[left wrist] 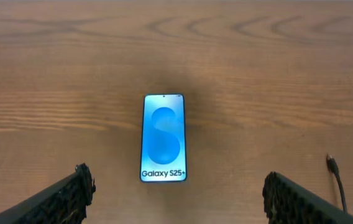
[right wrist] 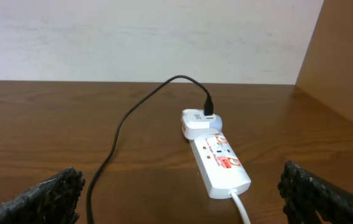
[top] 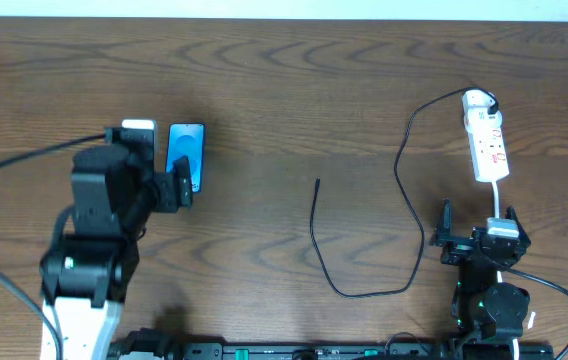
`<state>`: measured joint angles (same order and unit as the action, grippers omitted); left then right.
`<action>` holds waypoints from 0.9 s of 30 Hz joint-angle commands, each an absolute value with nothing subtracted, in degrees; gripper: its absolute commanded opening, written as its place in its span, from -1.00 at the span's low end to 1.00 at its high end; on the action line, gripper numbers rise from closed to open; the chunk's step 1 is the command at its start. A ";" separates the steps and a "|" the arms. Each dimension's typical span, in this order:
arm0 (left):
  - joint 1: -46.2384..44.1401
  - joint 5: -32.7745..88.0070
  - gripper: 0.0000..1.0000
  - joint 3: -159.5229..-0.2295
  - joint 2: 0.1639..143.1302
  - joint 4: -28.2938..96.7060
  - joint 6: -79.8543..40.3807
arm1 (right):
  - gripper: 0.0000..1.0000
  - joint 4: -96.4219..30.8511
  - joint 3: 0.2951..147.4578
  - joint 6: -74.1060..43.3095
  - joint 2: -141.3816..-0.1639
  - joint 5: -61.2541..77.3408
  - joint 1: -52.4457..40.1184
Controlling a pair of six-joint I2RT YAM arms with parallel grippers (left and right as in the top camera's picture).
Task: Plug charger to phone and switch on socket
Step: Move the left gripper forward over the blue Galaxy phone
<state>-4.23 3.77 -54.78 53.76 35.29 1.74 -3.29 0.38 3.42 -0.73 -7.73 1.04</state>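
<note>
The phone [top: 186, 152] lies flat at the left with its blue screen lit; in the left wrist view [left wrist: 163, 138] it is centred just ahead of my fingers. My left gripper [top: 169, 175] [left wrist: 176, 199] is open and empty above the phone's near end. The charger cable [top: 404, 180] runs from the socket [top: 486, 140] in a loop to its free tip [top: 317, 182] at mid-table; the tip also shows in the left wrist view [left wrist: 332, 163]. My right gripper [top: 479, 228] [right wrist: 179, 199] is open and empty just short of the socket [right wrist: 217, 163].
A white adapter [right wrist: 195, 122] with the black plug sits in the socket's far end. The socket's white cord [right wrist: 242, 208] runs back under my right gripper. A pale wall stands beyond the table's far edge.
</note>
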 commanded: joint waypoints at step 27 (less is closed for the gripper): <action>-4.25 3.38 0.77 -88.86 89.12 57.91 2.37 | 0.98 -3.53 0.32 3.92 -0.38 -8.03 0.56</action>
